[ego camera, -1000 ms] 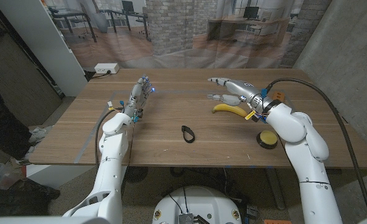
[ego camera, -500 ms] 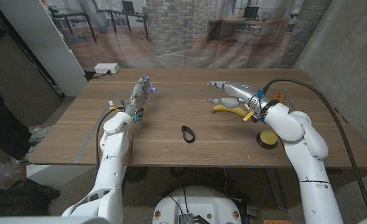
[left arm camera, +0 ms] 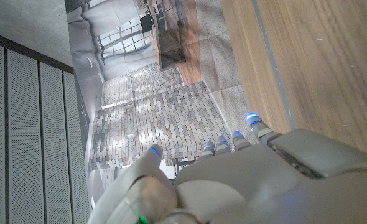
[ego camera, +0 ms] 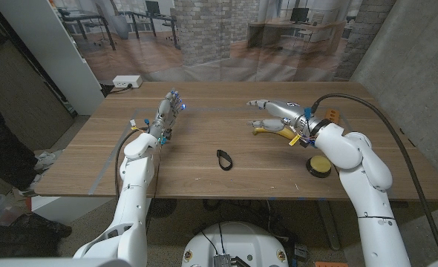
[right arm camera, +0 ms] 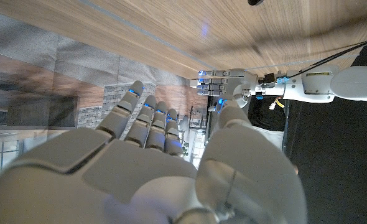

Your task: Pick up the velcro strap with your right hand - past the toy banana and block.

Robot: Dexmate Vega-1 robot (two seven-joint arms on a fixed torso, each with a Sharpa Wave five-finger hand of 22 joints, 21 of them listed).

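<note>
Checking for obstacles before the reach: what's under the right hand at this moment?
The toy banana lies on the table beneath the right hand, only its yellow tip and lower edge showing; the rest is covered by the hand.

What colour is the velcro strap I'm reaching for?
Black; the velcro strap shows best in the head view.

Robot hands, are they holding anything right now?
No. The right robot hand is open above the toy banana; the left robot hand holds nothing. The velcro strap lies untouched.

Glossy white arms carry grey hands, the left hand [ego camera: 166,111] with blue-lit fingertips [left arm camera: 252,117].
</note>
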